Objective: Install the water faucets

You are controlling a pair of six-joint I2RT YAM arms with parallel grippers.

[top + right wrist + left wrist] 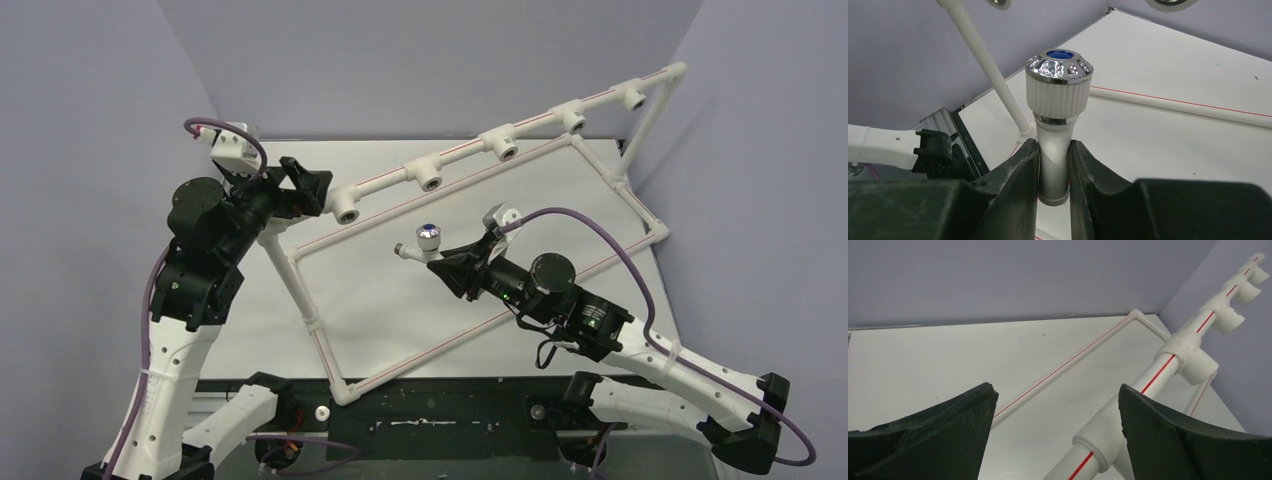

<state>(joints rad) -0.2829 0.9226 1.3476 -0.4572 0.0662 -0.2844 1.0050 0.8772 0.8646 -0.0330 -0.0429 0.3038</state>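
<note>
A white water faucet [424, 241] with a silvery knob and blue centre is held above the table, inside the white pipe frame [300, 280]. My right gripper [447, 258] is shut on its spout. In the right wrist view the faucet [1058, 90] stands upright between the fingers [1023, 170], gripper [1054, 150] clamped on its stem. My left gripper [313, 192] is open beside the leftmost tee socket [347, 208] of the raised pipe. In the left wrist view the gripper [1056, 390] stands wide, a tee socket [1103, 432] next to its right finger [1168, 430].
The raised pipe carries more tee sockets [430, 180] [505, 147] [573, 120] running to the back right. The frame's lower rectangle lies on the white table [400, 320]. Grey walls close in on left, back and right.
</note>
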